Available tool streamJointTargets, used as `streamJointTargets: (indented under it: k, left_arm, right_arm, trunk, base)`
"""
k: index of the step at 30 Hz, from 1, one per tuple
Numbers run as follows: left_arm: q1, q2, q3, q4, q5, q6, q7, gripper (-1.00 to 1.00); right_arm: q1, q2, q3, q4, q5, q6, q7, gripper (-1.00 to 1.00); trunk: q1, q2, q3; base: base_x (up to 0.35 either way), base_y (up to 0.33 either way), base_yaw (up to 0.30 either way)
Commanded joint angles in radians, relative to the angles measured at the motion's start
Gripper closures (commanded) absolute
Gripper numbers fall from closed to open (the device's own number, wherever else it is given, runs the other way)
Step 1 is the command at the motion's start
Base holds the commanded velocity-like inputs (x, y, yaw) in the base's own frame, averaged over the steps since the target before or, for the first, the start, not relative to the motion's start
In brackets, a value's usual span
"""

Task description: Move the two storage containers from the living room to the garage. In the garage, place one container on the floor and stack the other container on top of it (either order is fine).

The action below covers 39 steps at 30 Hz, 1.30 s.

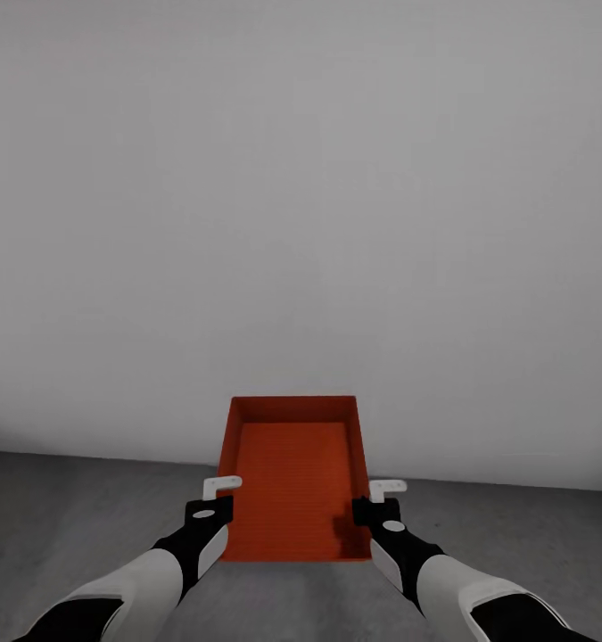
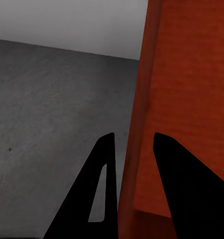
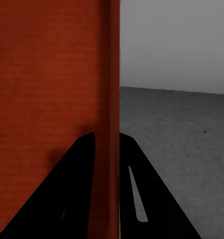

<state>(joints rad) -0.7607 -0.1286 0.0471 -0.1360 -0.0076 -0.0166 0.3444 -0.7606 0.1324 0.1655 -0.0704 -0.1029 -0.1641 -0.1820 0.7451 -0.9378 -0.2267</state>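
1. Storage container (image 1: 293, 477): we hold it above the concrete floor (image 1: 86, 508), near the pale wall (image 1: 301, 196).
2. Left pincer (image 1: 213, 501), right pincer (image 1: 383, 505): each pinching a side wall.
3. Advice: we should lower evenly, keeping it level.

The storage container (image 1: 293, 481) at lower centre is orange-red, its inside finely ribbed. The floor (image 1: 86, 508) along the bottom is mottled dark grey; the wall (image 1: 301, 196) above, plain pale grey.

Both arms have glossy white forearm shells over black joints. The left gripper (image 1: 218, 499) and right gripper (image 1: 379, 501) are black-bodied with small white brackets. Up close, the fingers (image 2: 104, 189) are flat black wedges with a slim slot.
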Motion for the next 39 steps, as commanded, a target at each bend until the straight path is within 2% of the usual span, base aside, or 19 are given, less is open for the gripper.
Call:
streamJointTargets:
  k: [1,19,39]
  left_arm:
    - [0.0,0.036,0.014,0.003,0.006,-0.002,0.005,1.0]
    - [0.0,0.035,0.014,0.004,0.005,-0.002,0.005,1.0]
    - [0.0,0.035,0.014,0.004,0.006,-0.002,0.004,1.0]
  right_arm:
    - [-0.002,-0.013,-0.064,-0.008,-0.004,-0.031,-0.013,1.0]
    - [-0.002,-0.013,-0.064,-0.008,-0.004,-0.031,-0.013,1.0]
    - [-0.002,-0.012,-0.063,-0.008,-0.004,-0.031,-0.014,1.0]
  trunk:
    - [0.0,-0.001,-0.003]
    - [0.0,-0.001,-0.03]
    - [0.0,-0.001,-0.062]
  base:
    - [0.0,0.0,0.093]
    - [0.0,0.0,0.086]
    - [0.0,0.0,-0.03]
